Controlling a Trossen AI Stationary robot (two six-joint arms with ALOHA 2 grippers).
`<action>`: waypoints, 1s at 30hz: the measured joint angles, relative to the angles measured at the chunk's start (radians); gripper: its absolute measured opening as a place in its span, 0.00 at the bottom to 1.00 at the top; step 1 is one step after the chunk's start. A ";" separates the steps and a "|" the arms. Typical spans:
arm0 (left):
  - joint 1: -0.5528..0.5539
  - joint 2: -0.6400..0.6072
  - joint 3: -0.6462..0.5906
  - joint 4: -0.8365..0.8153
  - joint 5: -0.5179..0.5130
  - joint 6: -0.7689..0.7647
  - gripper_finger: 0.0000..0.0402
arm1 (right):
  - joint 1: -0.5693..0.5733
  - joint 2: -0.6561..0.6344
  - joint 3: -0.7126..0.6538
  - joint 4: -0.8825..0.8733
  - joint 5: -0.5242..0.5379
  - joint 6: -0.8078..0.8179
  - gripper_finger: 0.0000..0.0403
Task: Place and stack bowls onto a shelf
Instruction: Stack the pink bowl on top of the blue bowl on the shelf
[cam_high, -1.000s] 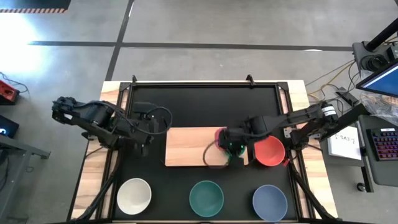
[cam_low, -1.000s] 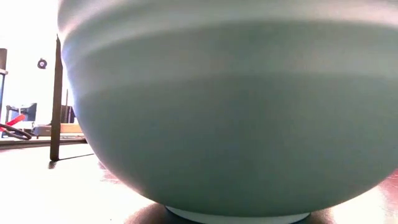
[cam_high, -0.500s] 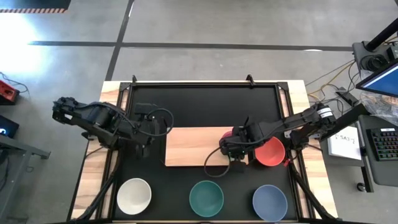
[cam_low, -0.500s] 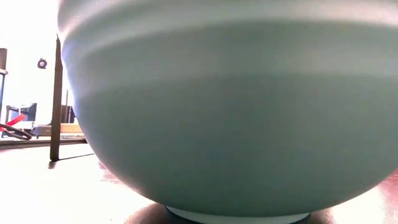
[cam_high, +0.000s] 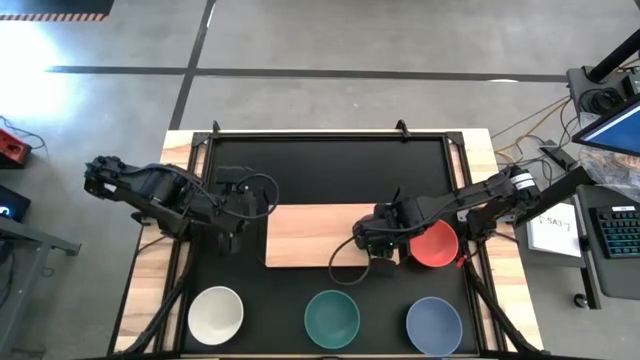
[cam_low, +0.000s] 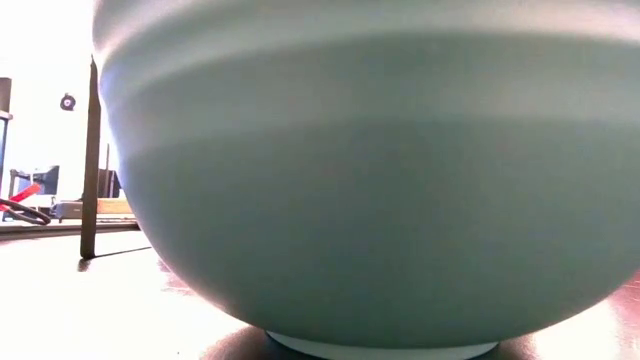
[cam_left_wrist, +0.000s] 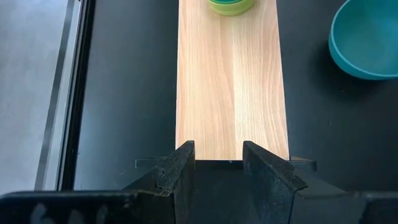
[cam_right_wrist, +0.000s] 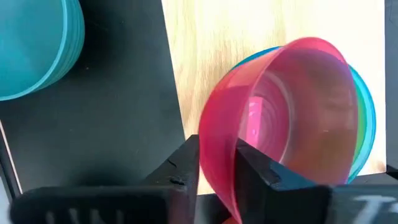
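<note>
Scene: we look straight down on a black counter (cam_high: 330, 165) with a light-wood shelf (cam_high: 305, 235) lying flat at its middle.
Right gripper (cam_right_wrist: 216, 163): it sits over the 3 o'clock end of the shelf. Its jaws straddle the rim of the pink bowl (cam_right_wrist: 283, 121); a second ago they were pinched tight, and now they have started to part.
Pink bowl: tilted, nested in the small stack of blue bowl (cam_right_wrist: 364, 109) and green bowl (cam_left_wrist: 231, 5) at that end of the shelf.
What changed: the arm drew back toward 3 o'clock and the grip is loosening, so we judge this bowl is being let go onto the stack.
Left gripper (cam_left_wrist: 217, 163): waiting at the 9 o'clock end of the shelf, jaws apart, holding nothing.
Still off the shelf: red bowl (cam_high: 435, 243) just past 3 o'clock; white bowl (cam_high: 217, 313), teal bowl (cam_high: 332, 318) and grey-blue bowl (cam_high: 434, 324) in a row toward 6 o'clock.
</note>
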 joint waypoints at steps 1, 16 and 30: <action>0.000 0.000 0.000 0.000 0.000 0.000 0.30 | 0.000 0.000 0.000 0.001 0.003 -0.001 0.21; -0.001 0.000 -0.001 0.009 0.000 0.000 0.30 | 0.002 0.001 -0.001 -0.002 0.018 -0.028 0.19; 0.000 0.001 -0.001 0.007 0.000 0.005 0.30 | 0.019 0.055 -0.002 -0.032 0.060 -0.044 0.02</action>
